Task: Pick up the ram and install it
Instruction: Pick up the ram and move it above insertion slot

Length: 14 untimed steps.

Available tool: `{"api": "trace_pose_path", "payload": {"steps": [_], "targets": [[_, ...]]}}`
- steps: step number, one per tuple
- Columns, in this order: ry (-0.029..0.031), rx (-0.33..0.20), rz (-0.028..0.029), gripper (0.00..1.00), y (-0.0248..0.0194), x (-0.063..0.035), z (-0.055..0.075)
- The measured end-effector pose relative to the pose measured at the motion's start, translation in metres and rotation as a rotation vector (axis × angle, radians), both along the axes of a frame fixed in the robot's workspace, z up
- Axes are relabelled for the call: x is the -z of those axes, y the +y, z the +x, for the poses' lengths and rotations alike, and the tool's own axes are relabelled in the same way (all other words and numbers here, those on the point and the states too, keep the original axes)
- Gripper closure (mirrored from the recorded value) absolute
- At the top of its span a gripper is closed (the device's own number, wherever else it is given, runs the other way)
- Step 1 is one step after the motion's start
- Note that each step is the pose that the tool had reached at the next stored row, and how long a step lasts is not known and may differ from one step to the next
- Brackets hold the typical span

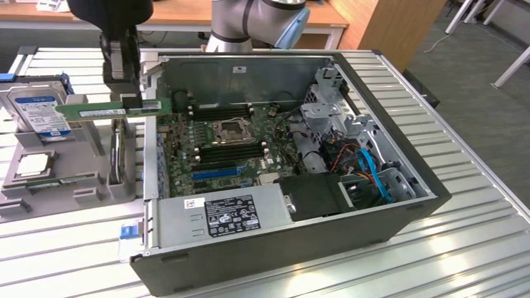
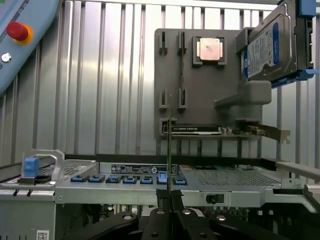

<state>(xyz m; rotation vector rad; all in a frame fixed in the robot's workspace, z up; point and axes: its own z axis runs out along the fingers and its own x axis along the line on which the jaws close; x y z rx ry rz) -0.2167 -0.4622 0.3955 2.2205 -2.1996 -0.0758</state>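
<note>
The ram (image 1: 99, 112) is a long green stick held level in the air, just outside the open computer case (image 1: 398, 155), on the exterior view's left. My gripper (image 1: 134, 102) comes down from above and is shut on the ram right of its middle. The black memory slots (image 1: 222, 112) lie on the motherboard beside the processor socket (image 1: 228, 129), further to the right and lower. In the wrist view the ram (image 2: 170, 140) shows edge-on as a thin upright line rising from my gripper (image 2: 170, 202).
A grey fixture (image 1: 83, 186) on the exterior view's left holds a hard drive (image 1: 37, 112), a square processor chip (image 1: 33, 164) and a card (image 2: 200, 130). The case's side wall (image 1: 151, 124) stands between ram and motherboard. A power supply (image 1: 223, 214) fills the case's near end. The robot base (image 1: 248, 25) stands behind.
</note>
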Motion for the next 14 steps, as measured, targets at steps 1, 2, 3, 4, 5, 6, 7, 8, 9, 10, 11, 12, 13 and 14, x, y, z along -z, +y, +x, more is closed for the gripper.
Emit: {"api": "trace_pose_path", "payload": {"steps": [1, 2, 3, 4, 5, 6, 7, 8, 9, 10, 11, 12, 13, 14], "targets": [[0.0, 0.0, 0.0, 0.88, 0.0, 0.0, 0.002], [0.0001, 0.0, 0.0, 0.88, 0.0, 0.0, 0.005], [0.0002, 0.0, -0.0001, 0.88, 0.0, 0.0, 0.007], [0.0002, 0.0, 0.0, 0.88, 0.0, 0.0, 0.009], [0.0003, 0.0, -0.0001, 0.88, 0.0, -0.0001, 0.012], [0.0002, 0.0, 0.0, 0.88, 0.0, 0.0, 0.014], [0.0003, 0.0, -0.0001, 0.88, 0.0, -0.0001, 0.017], [0.0003, 0.0, -0.0001, 0.88, 0.0, 0.0, 0.019], [0.0003, 0.0, 0.0, 0.88, 0.0, 0.0, 0.021], [0.0003, 0.0, 0.0, 0.88, 0.0, 0.0, 0.024], [0.0004, 0.0, 0.0, 0.88, 0.0, 0.0, 0.026], [0.0004, 0.0, 0.0, 0.88, 0.0, 0.0, 0.029], [0.0004, 0.0, 0.0, 0.88, 0.0, 0.0, 0.031], [0.0005, 0.0, 0.0001, 0.88, 0.0, 0.0, 0.034]]}}
